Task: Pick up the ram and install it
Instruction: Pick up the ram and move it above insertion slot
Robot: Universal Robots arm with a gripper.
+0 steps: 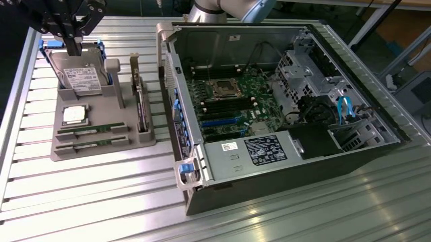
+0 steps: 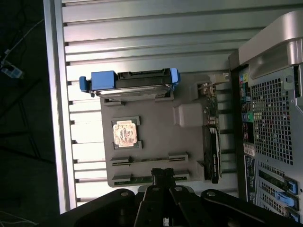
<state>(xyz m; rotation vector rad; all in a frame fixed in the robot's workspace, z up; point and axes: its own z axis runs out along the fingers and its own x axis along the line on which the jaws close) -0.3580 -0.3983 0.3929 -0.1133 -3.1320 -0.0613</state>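
Two ram sticks lie edge-up in slots at the near end of a grey holder tray (image 1: 101, 151): one ram stick (image 1: 92, 129) and a second ram stick (image 1: 92, 143) beside it. In the wrist view they are thin green strips, one ram stick (image 2: 149, 160) and the other ram stick (image 2: 130, 179). My gripper (image 1: 72, 48) hangs shut and holding nothing over the tray's far end, above the hard drive (image 1: 81, 75). In the wrist view the gripper (image 2: 163, 174) has its closed tips in front of the second stick.
The tray also holds a square processor (image 1: 74, 115) and an upright expansion card (image 1: 139, 108). The open computer case (image 1: 283, 101) lies at the exterior view's right, its motherboard (image 1: 229, 108) exposed. The ribbed metal table (image 1: 81, 201) surrounds them.
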